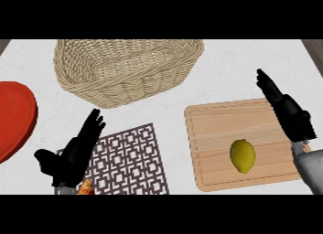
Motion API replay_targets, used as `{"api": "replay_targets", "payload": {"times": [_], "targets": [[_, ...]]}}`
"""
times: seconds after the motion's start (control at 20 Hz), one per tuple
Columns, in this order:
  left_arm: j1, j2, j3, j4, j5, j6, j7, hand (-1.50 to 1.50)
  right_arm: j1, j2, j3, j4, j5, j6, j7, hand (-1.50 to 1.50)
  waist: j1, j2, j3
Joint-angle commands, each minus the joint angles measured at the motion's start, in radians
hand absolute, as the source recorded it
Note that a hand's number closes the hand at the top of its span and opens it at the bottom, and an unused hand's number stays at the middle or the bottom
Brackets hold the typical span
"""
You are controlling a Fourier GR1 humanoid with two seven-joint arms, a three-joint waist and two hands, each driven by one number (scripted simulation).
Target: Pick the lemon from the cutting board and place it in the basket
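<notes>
Both hands open; right hand point(291, 114) beside lemon point(243, 156); left hand point(74, 154) resting.

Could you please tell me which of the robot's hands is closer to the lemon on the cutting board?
Right. The right hand hovers over the cutting board's right edge, just up and right of the lemon; the left hand is far across, beside the patterned mat.

Kitchen counter — cutting board point(238, 146) (basket point(126, 68))
</notes>
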State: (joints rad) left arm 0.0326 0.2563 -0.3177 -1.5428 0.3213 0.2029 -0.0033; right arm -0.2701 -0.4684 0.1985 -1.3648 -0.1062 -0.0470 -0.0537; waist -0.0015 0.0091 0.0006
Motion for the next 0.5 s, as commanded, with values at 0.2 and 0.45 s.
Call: {"api": "replay_targets", "payload": {"times": [0.2,0.45], "targets": [[0.051,0.089,0.07,0.138,-0.015,0.043,0.147,0.0,-0.079,0.153,-0.134,-0.107,-0.229,0.02,-0.065,1.5,-0.004,-0.007,0.001],[0.052,0.14,0.075,0.166,-0.008,0.002,0.215,0.0,-0.058,0.309,0.164,-0.221,-0.029,-0.043,-0.06,1.5,0.003,-0.013,-0.001]]}}
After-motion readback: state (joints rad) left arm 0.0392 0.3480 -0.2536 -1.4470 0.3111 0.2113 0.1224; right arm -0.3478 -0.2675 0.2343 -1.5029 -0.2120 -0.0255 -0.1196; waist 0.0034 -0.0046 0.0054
